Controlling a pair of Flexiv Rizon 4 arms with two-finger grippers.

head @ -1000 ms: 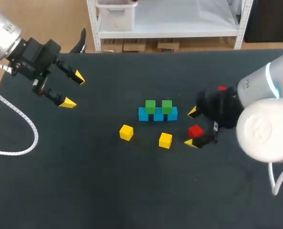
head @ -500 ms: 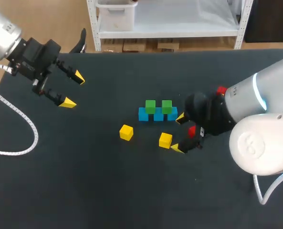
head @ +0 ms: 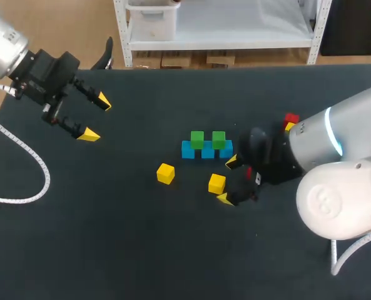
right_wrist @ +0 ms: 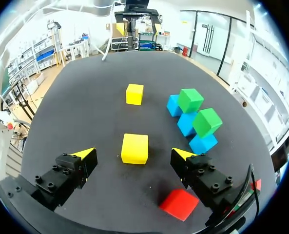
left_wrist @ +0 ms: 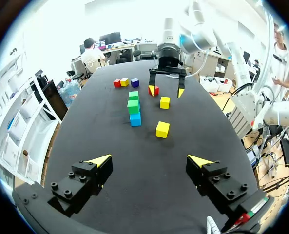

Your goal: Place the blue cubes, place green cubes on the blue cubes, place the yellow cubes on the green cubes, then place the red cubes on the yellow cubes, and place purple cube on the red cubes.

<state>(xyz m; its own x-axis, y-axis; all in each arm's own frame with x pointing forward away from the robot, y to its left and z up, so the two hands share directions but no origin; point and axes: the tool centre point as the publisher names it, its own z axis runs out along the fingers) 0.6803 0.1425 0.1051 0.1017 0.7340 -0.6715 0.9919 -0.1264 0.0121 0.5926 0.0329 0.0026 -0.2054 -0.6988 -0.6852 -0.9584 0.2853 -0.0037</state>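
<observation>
Blue cubes (head: pixel 207 152), three small blocks in a row with small gaps between them, lie on the dark table (head: pixel 141 250) just beside our right pincer (head: pixel 227 181), off to the side of one of its fingers. Two small green cubes (head: pixel 197 139) sit on top of that row, each resting across the gap between two blue ones, with a narrow gap between the pair.

A small yellow cube (right_wrist: pixel 134 148) stands on the table between the fingers of our right pincer. The pincer is spread wide, and both yellow tips stand clear of the cube's sides, so it holds nothing. A second yellow cube (right_wrist: pixel 134 93) of the same kind lies straight ahead of this pincer, well apart from the first. A small red cube (right_wrist: pixel 179 204) rests on the table under the pincer, back behind the finger that is on the blue row's side.

From our left wrist we see three more small blocks far ahead of the left pincer (head: pixel 96 117), past the right arm and near the table's far edge: another red cube (left_wrist: pixel 117 83), a third yellow cube (left_wrist: pixel 124 82) just beside it, and a purple cube (left_wrist: pixel 135 82) a little apart.

Our left pincer hangs over the table near a corner, well apart from every cube. Its fingers are spread wide with nothing between them.
</observation>
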